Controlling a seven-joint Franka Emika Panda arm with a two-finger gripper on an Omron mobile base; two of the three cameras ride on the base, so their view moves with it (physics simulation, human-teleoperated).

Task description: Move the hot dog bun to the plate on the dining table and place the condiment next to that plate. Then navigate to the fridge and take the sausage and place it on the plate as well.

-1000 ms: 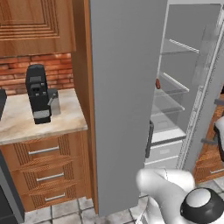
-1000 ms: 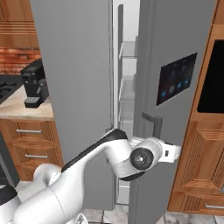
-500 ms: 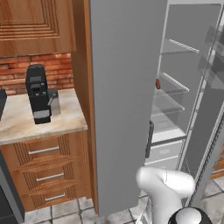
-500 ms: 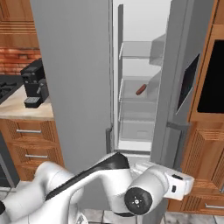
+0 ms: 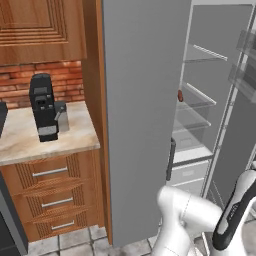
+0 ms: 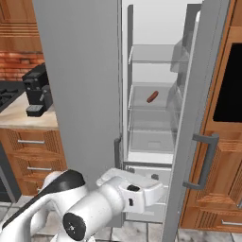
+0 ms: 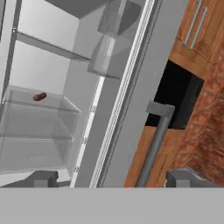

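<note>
Reddish sausage lies on fridge shelf; door open

No text, label, brand, number or sign can be read anywhere: the fridge doors are plain grey, and the black coffee machine left of the fridge shows no lettering.

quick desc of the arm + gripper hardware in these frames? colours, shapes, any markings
The arm is glossy white with rounded, bulbous links, black sections at the joints, and a dark round joint cap bearing small pale dots. Its wrist ends in a boxy white block. The gripper shows two small, squared, dark grey finger tips. No cables or lettering are visible.
</note>
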